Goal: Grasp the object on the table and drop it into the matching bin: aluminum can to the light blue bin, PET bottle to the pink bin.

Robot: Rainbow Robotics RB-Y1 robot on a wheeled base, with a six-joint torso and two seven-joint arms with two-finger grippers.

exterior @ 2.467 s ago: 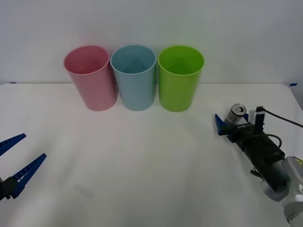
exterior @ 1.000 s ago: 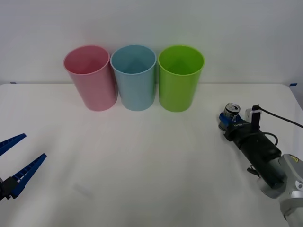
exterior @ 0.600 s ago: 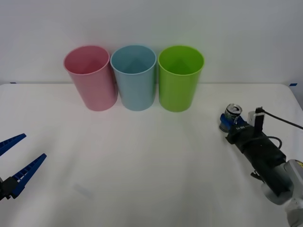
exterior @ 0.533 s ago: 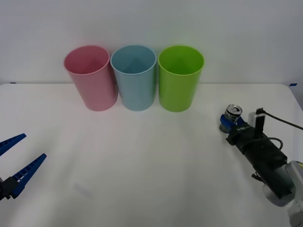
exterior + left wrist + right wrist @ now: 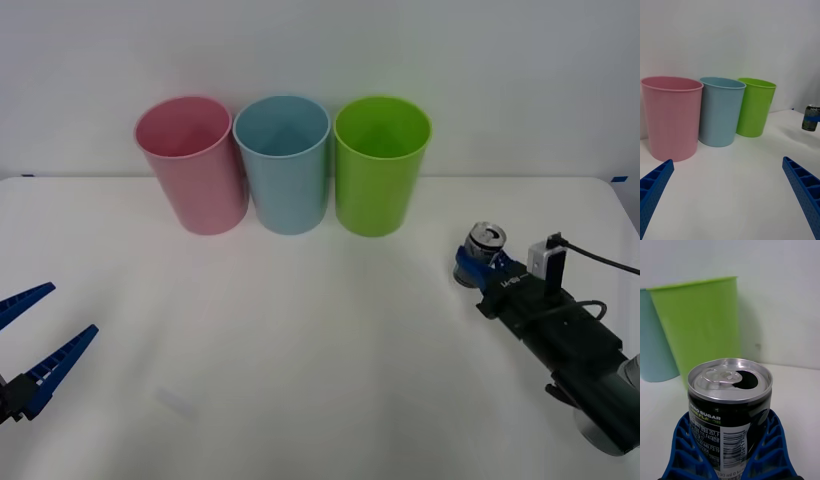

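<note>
Over by the tabletop's right edge, the right gripper is clamped on the aluminum can, so the grab looks done. Left to do: carry it to the light blue bin at the back edge. Left gripper sits spread open, front-left corner.

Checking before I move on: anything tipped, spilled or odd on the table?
Nothing stands out. The aluminum can is upright between the right gripper fingers, its tab hole open, nothing spilled. All three bins stand upright.
</note>
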